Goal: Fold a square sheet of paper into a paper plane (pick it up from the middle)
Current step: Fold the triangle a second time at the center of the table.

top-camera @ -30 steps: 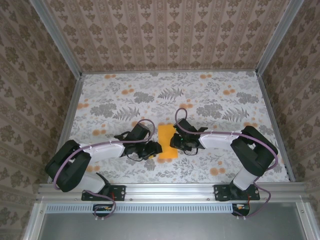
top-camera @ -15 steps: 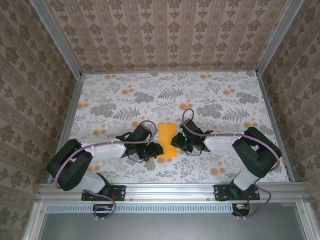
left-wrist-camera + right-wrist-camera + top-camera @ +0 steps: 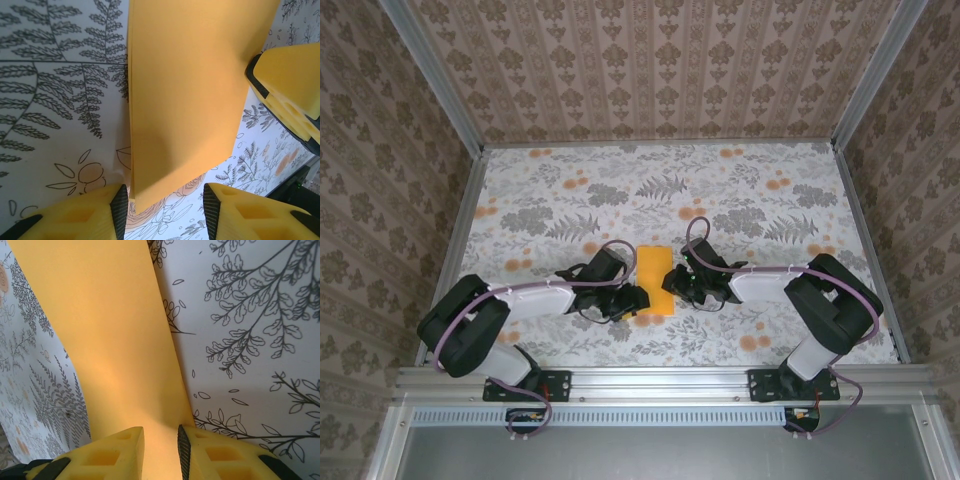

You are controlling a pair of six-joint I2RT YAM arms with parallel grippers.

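The floppy square sheet of paper (image 3: 655, 281) lay folded on the cloth (image 3: 770, 190) between the half-open left gripper (image 3: 162, 197) and barely open right gripper (image 3: 160, 439) (neither seemed to hold it), best pinched by its middle.

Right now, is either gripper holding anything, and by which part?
Nothing looks gripped. The folded sheet of paper lies flat; the left gripper straddles a near corner, the right gripper its side edge, jaws apart.

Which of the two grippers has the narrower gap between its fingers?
The right gripper: only a slim gap shows, at the edge of the orange-yellow paper. The left gripper stands much wider.
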